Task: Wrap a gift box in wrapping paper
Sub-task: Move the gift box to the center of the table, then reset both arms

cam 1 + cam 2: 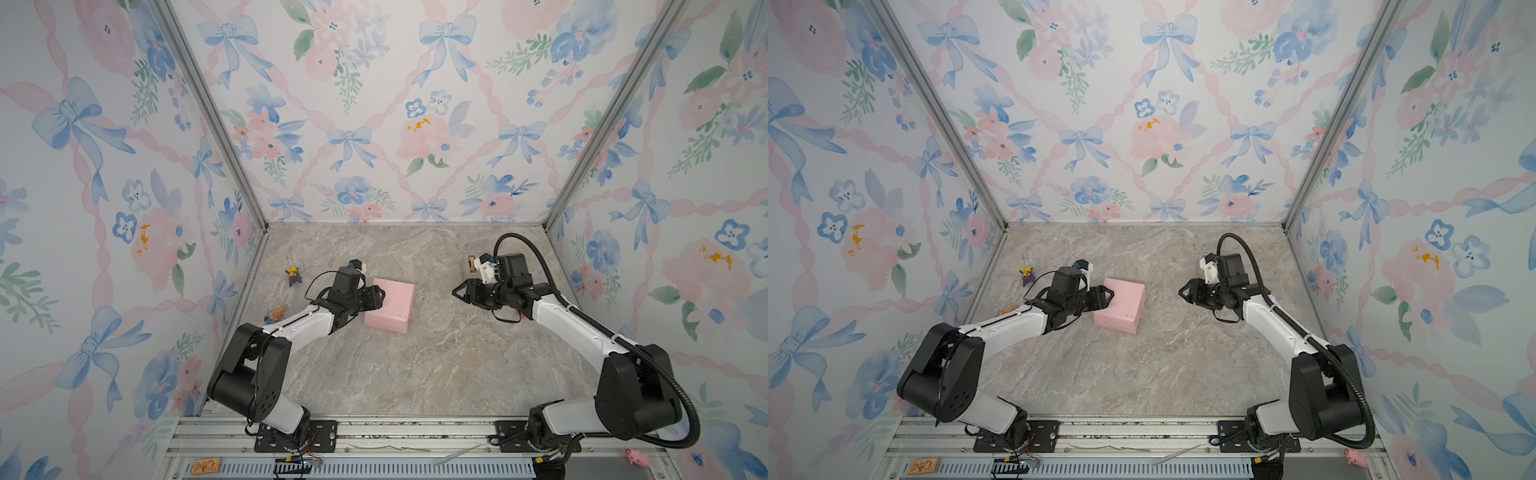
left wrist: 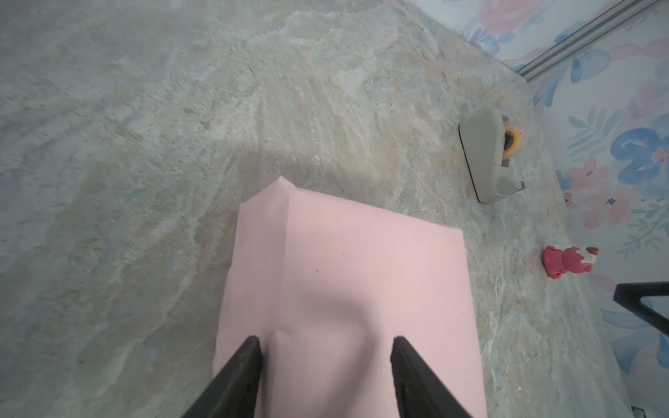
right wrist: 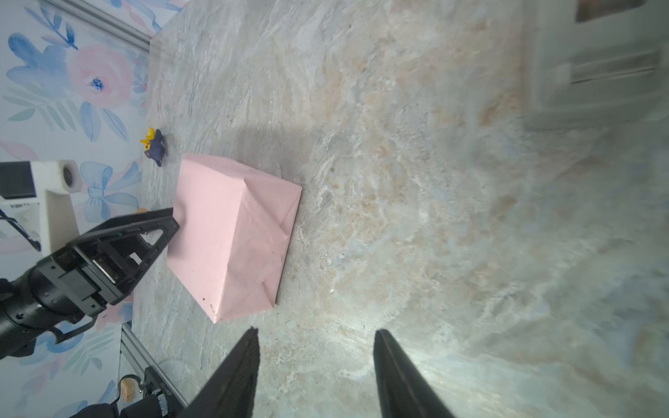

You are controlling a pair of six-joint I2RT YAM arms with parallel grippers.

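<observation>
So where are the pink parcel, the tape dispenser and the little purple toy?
wrapped gift box [image 1: 395,301], a top view, its top face.
tape dispenser [image 2: 483,155], left wrist view, its grey body.
purple toy [image 3: 155,149], right wrist view, its purple body.

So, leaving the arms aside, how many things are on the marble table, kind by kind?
Parcel in pink wrapping paper: 1
Tape dispenser: 1
Little toy figures: 3 (purple figure, orange figure, red figure)
Total: 5

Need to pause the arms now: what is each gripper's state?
Left gripper: open, fingers apart at the wrapped gift box, holding nothing.
Right gripper: open, empty.
</observation>
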